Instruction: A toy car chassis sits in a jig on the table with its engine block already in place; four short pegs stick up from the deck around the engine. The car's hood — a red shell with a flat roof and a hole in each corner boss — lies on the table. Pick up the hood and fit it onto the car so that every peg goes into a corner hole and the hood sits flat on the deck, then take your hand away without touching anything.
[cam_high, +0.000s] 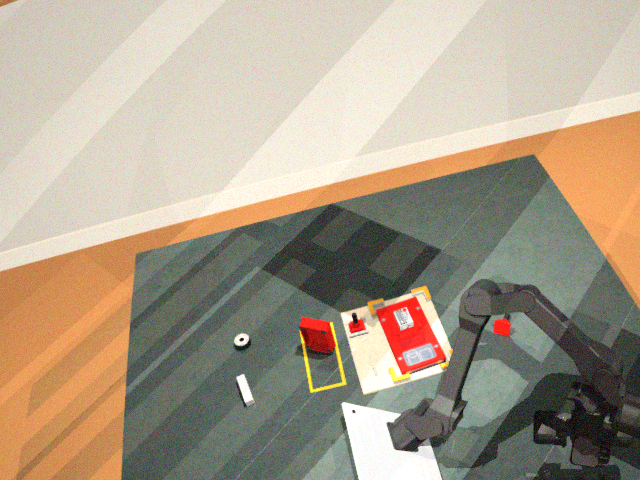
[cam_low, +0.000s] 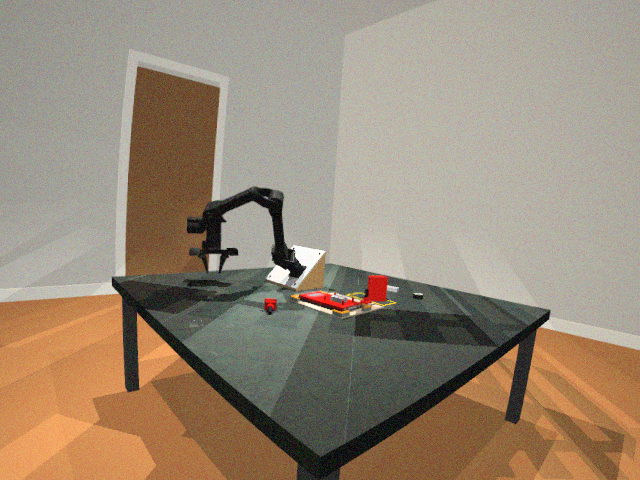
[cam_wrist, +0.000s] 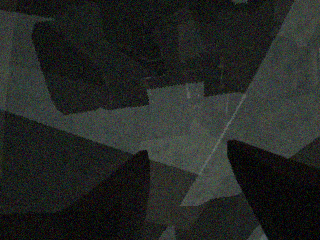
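The hood (cam_high: 316, 335) (cam_low: 377, 287), a red shell, stands upright on one edge at the far end of a yellow outline. The red chassis (cam_high: 419, 335) lies in the cream jig (cam_high: 363, 364) between yellow corner brackets. The grey engine block (cam_high: 403, 318) (cam_low: 339, 298) sits on its deck, with small pegs around it. My gripper (cam_low: 214, 271) (cam_wrist: 187, 152) is open and empty, its fingers pointing down above the table, well away from the hood and on the arm's other side from it. The hood's corner holes are too small to make out.
A sloped white board (cam_high: 382, 444) (cam_low: 311, 254) carries the arm's base. A red piece with a dark stub (cam_high: 501, 326) (cam_low: 270, 303) lies between jig and gripper. A red-and-black piece (cam_high: 356, 326) stands on the jig. Beyond the hood are a white block (cam_high: 245, 390) and a roller (cam_high: 241, 340).
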